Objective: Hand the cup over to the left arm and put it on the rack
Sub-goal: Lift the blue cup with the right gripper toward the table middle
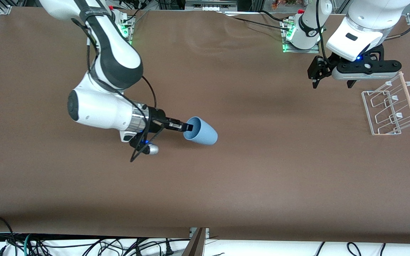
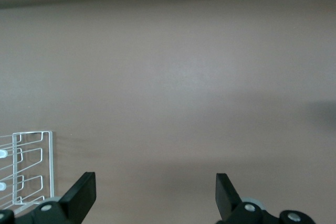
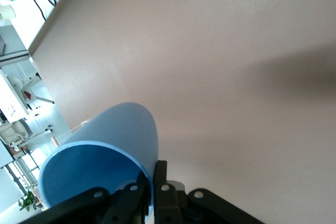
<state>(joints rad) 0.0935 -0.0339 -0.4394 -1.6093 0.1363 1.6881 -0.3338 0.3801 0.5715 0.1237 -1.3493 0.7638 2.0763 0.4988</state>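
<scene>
The light-blue cup (image 1: 201, 131) is held on its side over the middle of the table. My right gripper (image 1: 187, 127) is shut on its rim, one finger inside and one outside; the right wrist view shows the cup (image 3: 105, 150) clamped between the fingers (image 3: 160, 179). The white wire rack (image 1: 392, 108) with its wooden dowel stands at the left arm's end of the table. My left gripper (image 1: 317, 76) hangs open and empty above the table beside the rack, apart from the cup. The left wrist view shows its fingertips (image 2: 84, 192) spread wide and a corner of the rack (image 2: 31, 166).
The brown table (image 1: 247, 177) carries only the rack. Cables lie along the table's edge nearest the front camera (image 1: 84, 245). The arms' bases and their mounting plates (image 1: 299, 44) stand at the edge farthest from it.
</scene>
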